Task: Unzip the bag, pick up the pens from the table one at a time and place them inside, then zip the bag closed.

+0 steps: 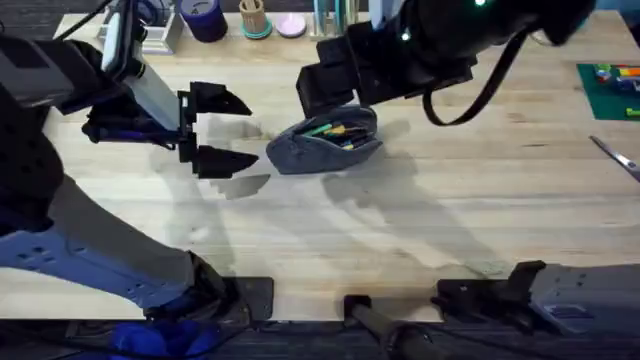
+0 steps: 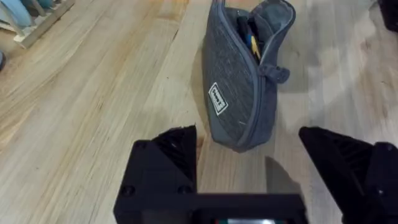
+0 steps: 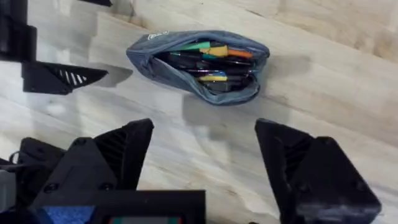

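Overhead: fixed above table point(image 1: 420, 230), facing down and forward, far. Left wrist: low, close, facing bag point(image 2: 239, 93) end-on. Right wrist: higher, looking down into bag. All 3 views share bag.

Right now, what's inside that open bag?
The bag lies unzipped, holding a bundle of pens with green, yellow, orange and dark barrels. How many there are, and what lies under them, is hidden by the fabric and the top pens.

Silver scissors point(image 1: 618, 155), green mat point(image 1: 608, 88), purple cup point(image 1: 204, 18).
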You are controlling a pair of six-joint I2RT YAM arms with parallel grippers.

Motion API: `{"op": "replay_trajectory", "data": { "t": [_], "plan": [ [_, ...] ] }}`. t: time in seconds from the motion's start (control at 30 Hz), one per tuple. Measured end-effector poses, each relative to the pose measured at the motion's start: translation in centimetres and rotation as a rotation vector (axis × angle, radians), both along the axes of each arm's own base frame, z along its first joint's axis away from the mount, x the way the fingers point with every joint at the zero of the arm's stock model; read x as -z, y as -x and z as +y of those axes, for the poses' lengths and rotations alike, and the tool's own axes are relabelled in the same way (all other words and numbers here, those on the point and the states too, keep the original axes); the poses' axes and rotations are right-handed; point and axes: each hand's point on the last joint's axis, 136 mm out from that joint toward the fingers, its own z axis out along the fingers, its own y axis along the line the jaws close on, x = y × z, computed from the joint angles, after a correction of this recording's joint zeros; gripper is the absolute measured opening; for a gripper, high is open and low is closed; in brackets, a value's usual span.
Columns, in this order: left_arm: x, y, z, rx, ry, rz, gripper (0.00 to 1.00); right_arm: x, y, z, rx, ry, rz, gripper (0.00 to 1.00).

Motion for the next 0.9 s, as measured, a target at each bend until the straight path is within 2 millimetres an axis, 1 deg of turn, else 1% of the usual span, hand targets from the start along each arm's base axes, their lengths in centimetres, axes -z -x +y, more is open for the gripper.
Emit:
{"op": "replay_trajectory", "data": {
  "t": [0.3, 0.37, 0.6, 0.77, 0.9],
  "plan": [
    [0.0, 0.0, 0.0, 0.0, 0.0, 0.0, 0.993, 0.2, 0.6, 0.8, 0.062, -0.02, 0.007, 0.996],
    [0.0, 0.0, 0.0, 0.0, 0.0, 0.0, 0.993, 0.6, 0.6, 1.2, 0.068, -0.014, 0.016, 0.996],
    [0.0, 0.0, 0.0, 0.0, 0.0, 0.0, 0.993, 3.2, 1.4, 3.4, 0.058, 0.029, 0.066, 0.996],
    [0.0, 0.0, 0.0, 0.0, 0.0, 0.0, 0.993, 3.9, 2.0, 4.2, 0.073, 0.031, 0.085, 0.996],
    [0.0, 0.0, 0.0, 0.0, 0.0, 0.0, 0.993, 4.6, 2.0, 4.5, 0.099, 0.035, 0.1, 0.996]
  ]
}}
